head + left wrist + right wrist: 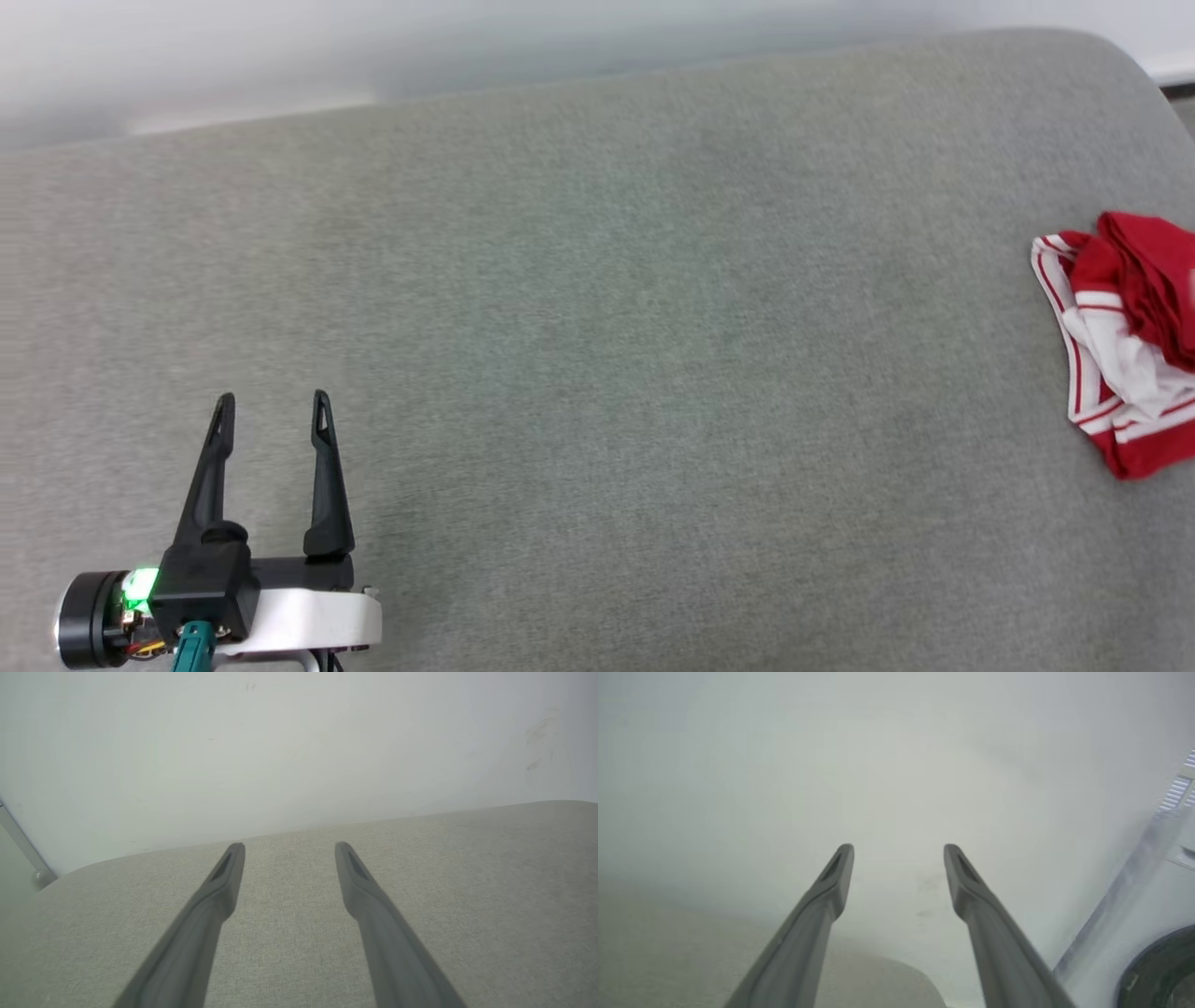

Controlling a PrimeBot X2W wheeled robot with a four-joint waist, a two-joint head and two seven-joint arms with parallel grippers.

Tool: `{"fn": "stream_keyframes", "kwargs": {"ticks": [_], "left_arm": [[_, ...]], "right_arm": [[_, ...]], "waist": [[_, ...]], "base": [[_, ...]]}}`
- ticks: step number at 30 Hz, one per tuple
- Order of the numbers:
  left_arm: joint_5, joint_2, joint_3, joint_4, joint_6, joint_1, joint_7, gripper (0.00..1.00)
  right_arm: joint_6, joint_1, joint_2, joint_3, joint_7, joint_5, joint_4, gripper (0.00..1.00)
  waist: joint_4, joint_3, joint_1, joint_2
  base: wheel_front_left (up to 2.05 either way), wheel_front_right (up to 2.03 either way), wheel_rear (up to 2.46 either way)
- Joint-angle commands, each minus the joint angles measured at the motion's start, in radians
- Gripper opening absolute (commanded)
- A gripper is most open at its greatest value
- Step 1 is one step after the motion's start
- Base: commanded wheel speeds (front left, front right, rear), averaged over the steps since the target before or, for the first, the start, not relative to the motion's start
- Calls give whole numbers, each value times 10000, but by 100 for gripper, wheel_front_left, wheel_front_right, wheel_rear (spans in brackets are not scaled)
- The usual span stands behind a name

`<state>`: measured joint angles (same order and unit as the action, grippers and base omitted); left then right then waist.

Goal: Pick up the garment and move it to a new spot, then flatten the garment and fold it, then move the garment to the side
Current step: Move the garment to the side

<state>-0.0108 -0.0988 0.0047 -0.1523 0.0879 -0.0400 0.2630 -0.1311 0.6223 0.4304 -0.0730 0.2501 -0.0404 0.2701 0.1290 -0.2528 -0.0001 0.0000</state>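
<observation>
Head view down over grey cushion (597, 373), wrists low, facing wall (280, 742)

Broad grey fabric surface (597, 373), rounded far corner, red garment (1134, 345) with white striped trim lying bunched on it near its right side

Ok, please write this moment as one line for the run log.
garment: crumpled, far right of grey surface | left gripper: open, empty | right gripper: open, empty

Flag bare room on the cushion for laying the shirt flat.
Free: the middle of the cushion, between the left hand and the bunched garment, back to the wall. Crowded: the right edge, where the garment lies.
</observation>
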Motion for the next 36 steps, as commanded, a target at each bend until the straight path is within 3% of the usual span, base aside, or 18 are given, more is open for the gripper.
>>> {"fn": "stream_keyframes", "kwargs": {"ticks": [1, 6, 14, 22, 36], "left_arm": [[39, 12, -2, 23, 9, -137, 20, 100], [45, 52, -61, 137, -29, -309, 20, 100], [57, 101, -155, 360, -129, -556, 20, 100], [-15, 127, -163, 597, -246, -809, 20, 100], [-88, 209, -57, 870, -598, -1381, 20, 100]], "right_arm": [[7, -266, -230, 1, 55, -159, -172, 100], [7, -1765, -1451, -50, 135, -313, -1334, 100], [7, -3910, -2717, -13, 145, -562, -2171, 100], [7, -5564, -3338, 66, 145, -734, -2311, 100], [6, -7263, -3734, -65, 145, -958, -2862, 100]], "waist": [[-297, 326, 1, 0], [-668, 765, 1, 0], [-1032, 1256, 1, 0], [-1150, 1763, 1, 0], [-1286, 2534, 1, 0]], "base": [[0, 0, 0], [0, 0, 0], [0, 0, 0], [0, 0, 0], [0, 0, 0]]}}
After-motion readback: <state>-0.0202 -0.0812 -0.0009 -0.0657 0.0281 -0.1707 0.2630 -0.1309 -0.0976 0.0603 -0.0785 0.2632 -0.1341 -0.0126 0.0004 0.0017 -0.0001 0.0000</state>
